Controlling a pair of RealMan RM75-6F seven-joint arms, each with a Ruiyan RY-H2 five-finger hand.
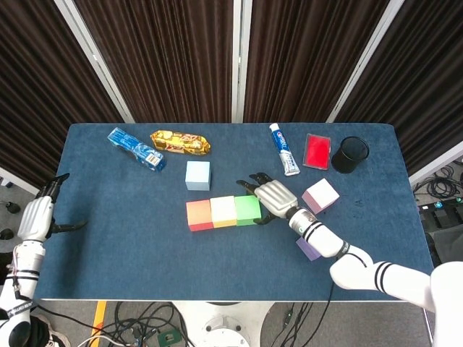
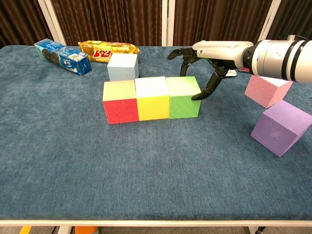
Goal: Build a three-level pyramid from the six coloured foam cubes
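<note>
Blue felt table (image 2: 73, 161); right hand (image 1: 273, 196) is empty, fingers spread, right beside the green cube (image 2: 183, 96). I'd nudge it gently so the row stays flush.

My right hand (image 2: 202, 58) reaches forward over table centre, fingers spread and empty; left hand (image 1: 36, 217) hangs off table's edge, fingers loosely apart.
</note>
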